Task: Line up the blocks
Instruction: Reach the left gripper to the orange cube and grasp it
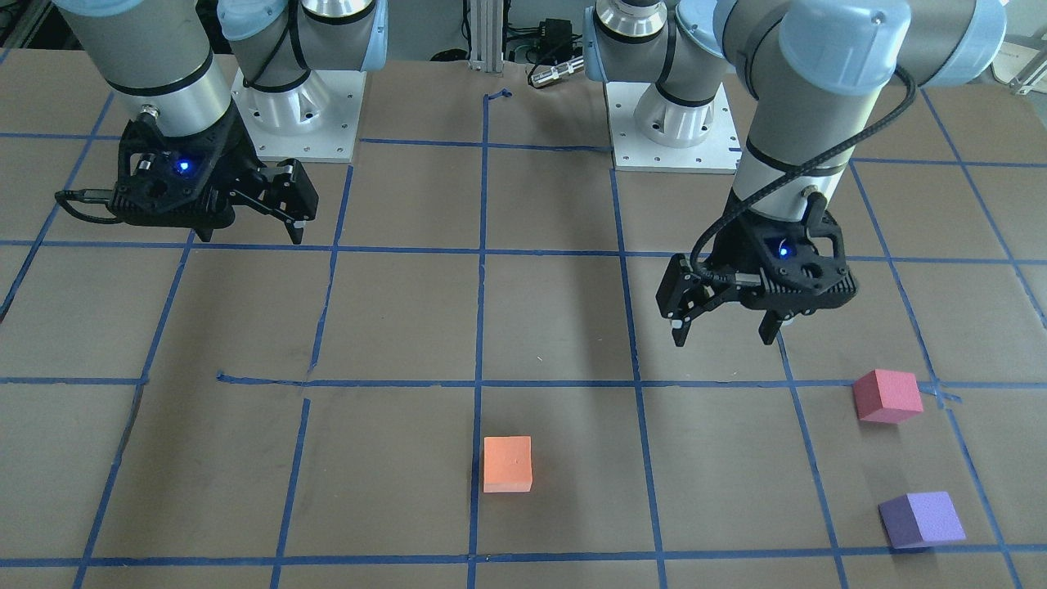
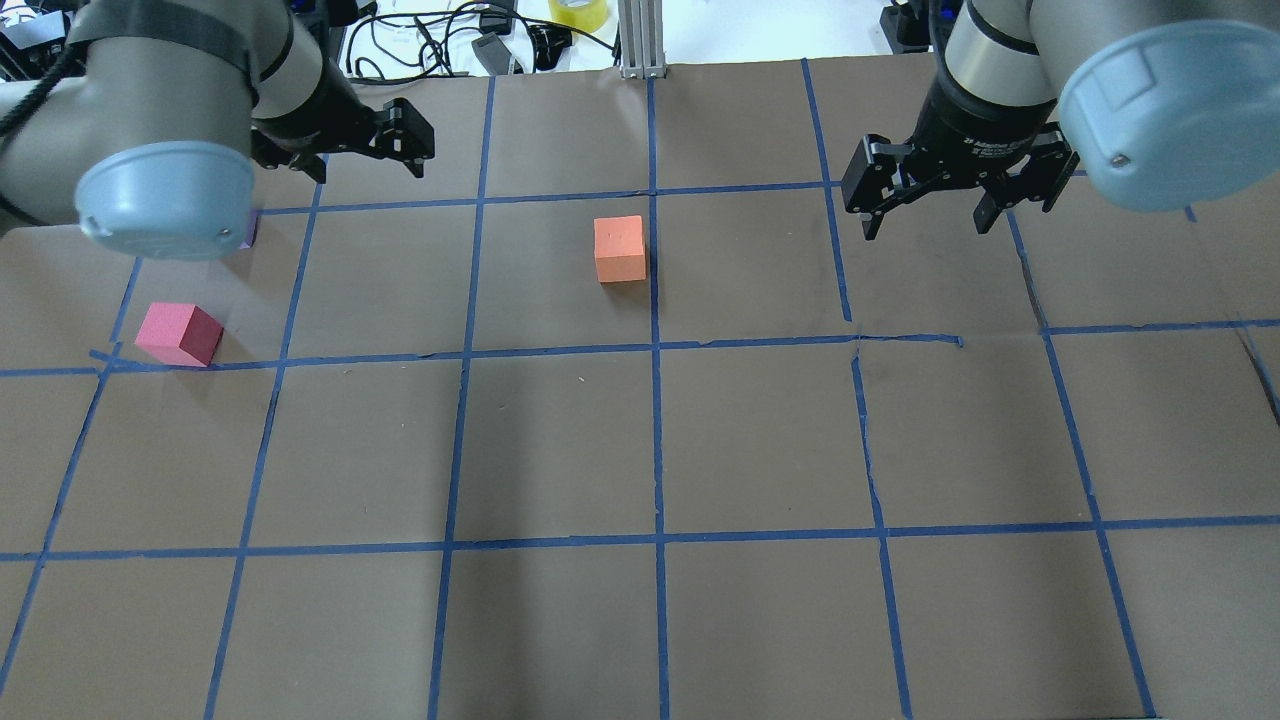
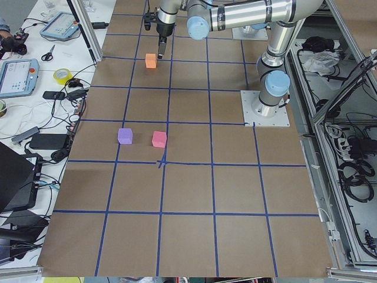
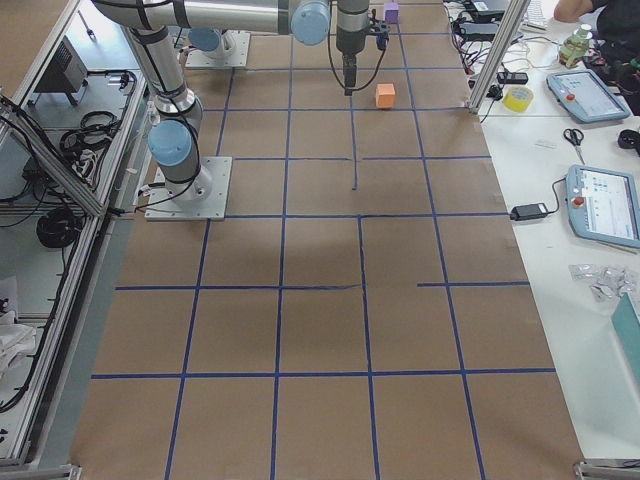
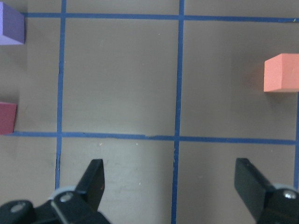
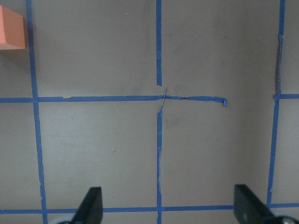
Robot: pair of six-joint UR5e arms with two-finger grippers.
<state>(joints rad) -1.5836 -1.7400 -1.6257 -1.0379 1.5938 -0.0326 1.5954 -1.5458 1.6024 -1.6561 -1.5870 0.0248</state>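
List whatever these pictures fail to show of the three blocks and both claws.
Purple block: overhead view, almost wholly hidden behind the left arm; a sliver shows.
Pinkish-red block: left wrist view, cut by the left edge; absent from the exterior right view.
Orange block: right wrist view, cut by the left edge.
Right claw: right wrist view, only the fingertips show, at the bottom edge.

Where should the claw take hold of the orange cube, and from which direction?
Come straight down from above and pinch two opposite side faces of the orange cube. It sits flat and alone on the table, with its edges roughly parallel to the blue tape lines. All four sides are free, so either pair would likely do.
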